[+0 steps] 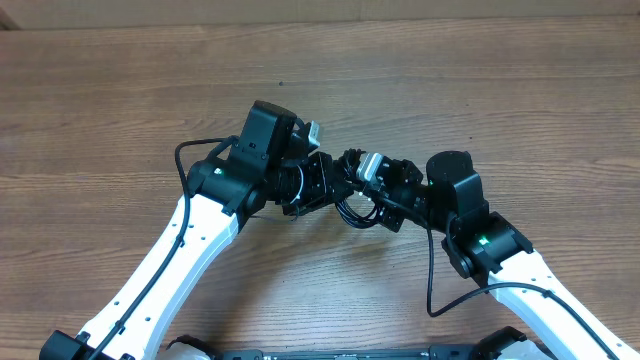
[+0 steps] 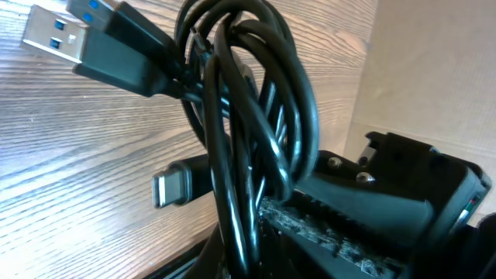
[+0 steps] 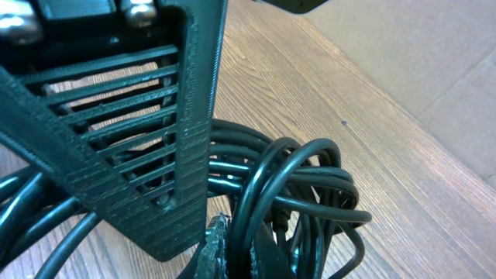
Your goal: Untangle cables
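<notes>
Centrally, knotted cables (image 1: 350, 207), long axis front-to-back, left pincer (image 1: 322, 186) and right pincer (image 1: 386, 192) each clenched on them.

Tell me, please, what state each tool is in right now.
Left tool: closed, holding the cables.
Right tool: closed, holding the same cables.

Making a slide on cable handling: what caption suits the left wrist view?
Knotted black cables loop against the wooden table, two blue USB plugs and a smaller silver-tipped plug poking out left.
</notes>
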